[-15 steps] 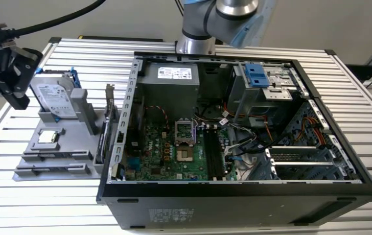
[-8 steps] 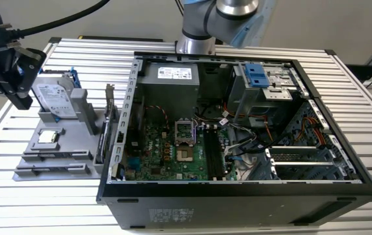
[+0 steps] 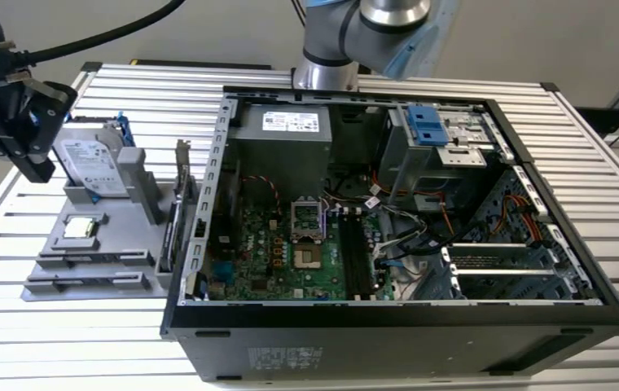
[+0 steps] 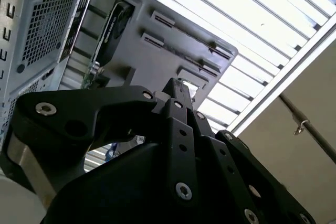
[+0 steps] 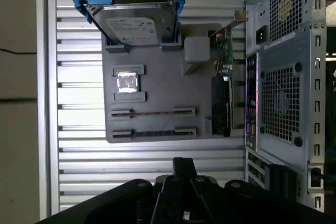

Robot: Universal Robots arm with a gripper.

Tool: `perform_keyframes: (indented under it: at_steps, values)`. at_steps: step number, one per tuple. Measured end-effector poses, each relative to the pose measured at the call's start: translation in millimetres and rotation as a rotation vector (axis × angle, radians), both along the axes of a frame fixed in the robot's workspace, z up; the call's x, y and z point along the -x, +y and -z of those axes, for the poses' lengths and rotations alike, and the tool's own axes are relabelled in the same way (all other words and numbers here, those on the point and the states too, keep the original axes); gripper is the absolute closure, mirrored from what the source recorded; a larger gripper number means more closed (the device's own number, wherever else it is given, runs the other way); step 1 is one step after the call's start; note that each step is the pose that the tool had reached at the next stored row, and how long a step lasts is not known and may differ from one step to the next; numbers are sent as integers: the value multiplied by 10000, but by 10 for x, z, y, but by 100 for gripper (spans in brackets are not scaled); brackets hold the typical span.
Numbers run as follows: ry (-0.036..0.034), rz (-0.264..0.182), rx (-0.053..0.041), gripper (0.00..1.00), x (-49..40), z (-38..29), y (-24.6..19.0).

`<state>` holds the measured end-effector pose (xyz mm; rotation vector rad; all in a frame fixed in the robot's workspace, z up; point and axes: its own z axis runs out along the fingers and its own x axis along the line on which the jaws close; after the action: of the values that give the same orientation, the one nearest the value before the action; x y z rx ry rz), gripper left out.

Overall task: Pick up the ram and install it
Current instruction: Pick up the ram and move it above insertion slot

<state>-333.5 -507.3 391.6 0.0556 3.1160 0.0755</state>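
We judge the task barely begun. The ram [image 5: 152,113] stands on edge in a slot of the gray tray [image 5: 157,85], with a second stick [image 5: 152,132] in the slot beside it, and neither has been lifted. The gripper [image 5: 184,165] hangs clear of the tray with its fingers together and nothing between them. In the exterior view it sits at the exterior view's left, near the hard drive [image 3: 90,163]. The open computer case [image 3: 397,314] waits beside the tray. Its memory slots [image 3: 355,254] look dark and bare to us, though we cannot be sure. The fingertips' height above the tray is hard to judge.
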Motion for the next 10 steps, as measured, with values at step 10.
perform_keyframes:
  at_steps: [10]
  values:
    - [1,696,0,100,8,0,0]
